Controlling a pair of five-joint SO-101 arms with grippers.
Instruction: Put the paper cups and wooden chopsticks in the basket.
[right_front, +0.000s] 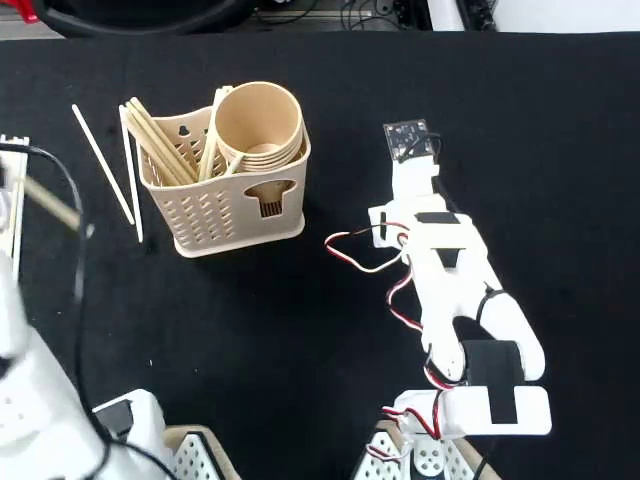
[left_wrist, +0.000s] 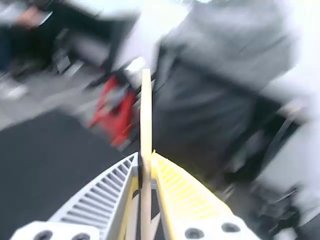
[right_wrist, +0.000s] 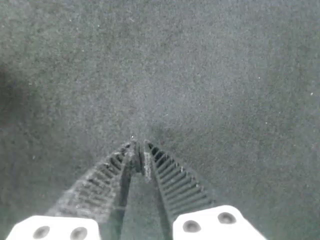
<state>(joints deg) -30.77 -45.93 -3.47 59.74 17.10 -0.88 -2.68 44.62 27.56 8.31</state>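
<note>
Chopstick (left_wrist: 145, 110) in left pincer (left_wrist: 145, 156) (clamped) | basket (right_front: 225, 212) holds cups (right_front: 262, 118)

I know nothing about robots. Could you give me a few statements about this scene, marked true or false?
1. The cups sit in the basket. True.
2. Every chopstick is in the basket. False: two chopsticks lie on the table beside it.
3. The left gripper holds a chopstick. True.
4. The right gripper holds a cup. False: it is shut on nothing, over bare table.
</note>
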